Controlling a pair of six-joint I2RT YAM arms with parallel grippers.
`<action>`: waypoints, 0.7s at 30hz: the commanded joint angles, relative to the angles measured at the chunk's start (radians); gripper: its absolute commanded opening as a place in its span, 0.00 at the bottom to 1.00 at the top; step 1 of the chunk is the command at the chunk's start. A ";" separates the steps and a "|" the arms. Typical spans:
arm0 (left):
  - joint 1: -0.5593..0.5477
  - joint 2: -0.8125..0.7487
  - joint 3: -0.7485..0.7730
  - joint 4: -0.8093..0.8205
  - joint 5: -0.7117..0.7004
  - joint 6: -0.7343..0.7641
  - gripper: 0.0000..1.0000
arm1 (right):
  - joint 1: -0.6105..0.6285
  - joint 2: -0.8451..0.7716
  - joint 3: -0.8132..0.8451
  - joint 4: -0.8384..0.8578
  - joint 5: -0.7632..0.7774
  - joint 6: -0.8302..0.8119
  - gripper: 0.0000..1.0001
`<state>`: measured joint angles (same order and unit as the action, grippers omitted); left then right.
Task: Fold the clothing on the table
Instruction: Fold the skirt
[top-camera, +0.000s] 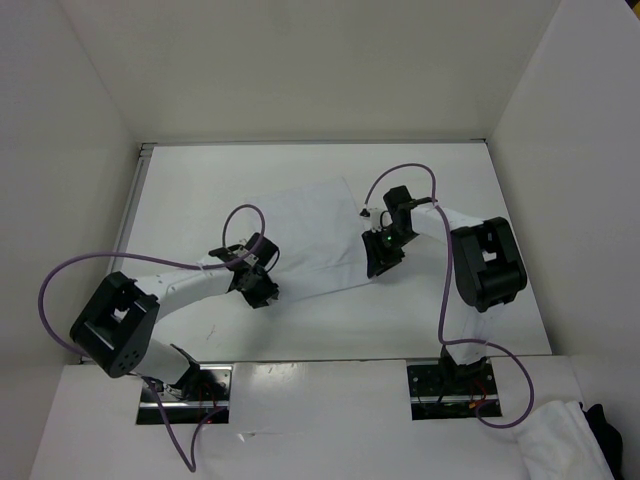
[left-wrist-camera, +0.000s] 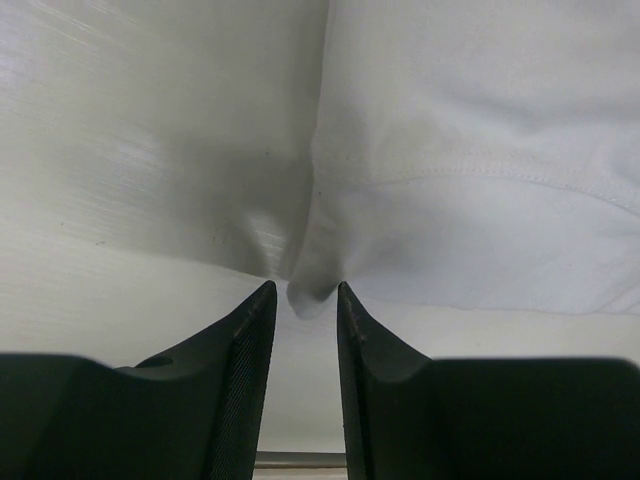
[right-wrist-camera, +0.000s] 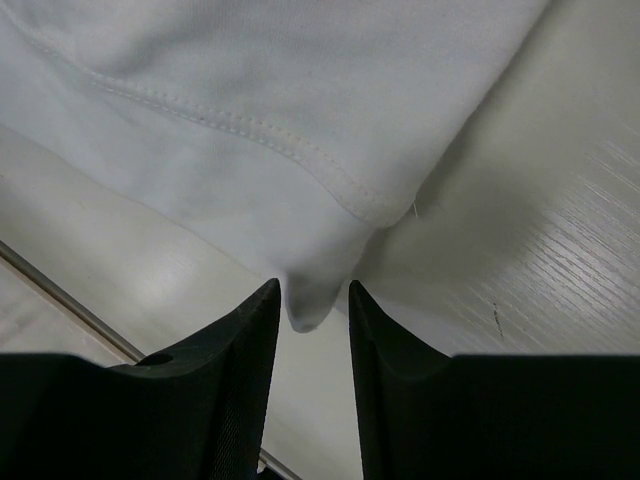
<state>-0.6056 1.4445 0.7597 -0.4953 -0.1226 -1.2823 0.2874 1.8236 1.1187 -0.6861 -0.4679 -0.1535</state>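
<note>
Enclosure: plain white left wall panel (top-camera: 60, 120), back wall panel (top-camera: 320, 70) and right wall panel (top-camera: 575, 150) are standing upright. Light: even, diffuse, casting soft shadows. Near right corner: lumpy white fabric bundle (top-camera: 555, 440) is lying against a dark item (top-camera: 606, 425).

The clothing (top-camera: 305, 240) is a thin, plain white piece, roughly square. It lies spread and mostly flat near the middle of the matte white surface (top-camera: 190, 190), turned a little askew to its edges. A stitched hem runs along its near border. Its two near corners are drawn up into small peaks, one between the open fingers of the left tool (left-wrist-camera: 302, 292), the other between those of the right tool (right-wrist-camera: 312, 292).
</note>
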 joint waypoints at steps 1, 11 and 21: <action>-0.003 -0.012 0.032 -0.014 -0.022 0.015 0.38 | 0.002 -0.043 0.013 -0.021 0.011 -0.006 0.39; -0.003 -0.035 0.010 -0.015 -0.043 0.006 0.35 | 0.002 -0.052 0.013 -0.021 0.011 -0.006 0.39; -0.014 0.010 0.010 0.037 -0.003 0.026 0.29 | 0.002 -0.052 0.013 -0.021 0.011 -0.006 0.34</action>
<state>-0.6106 1.4452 0.7597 -0.4854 -0.1345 -1.2789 0.2874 1.8160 1.1187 -0.6865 -0.4587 -0.1539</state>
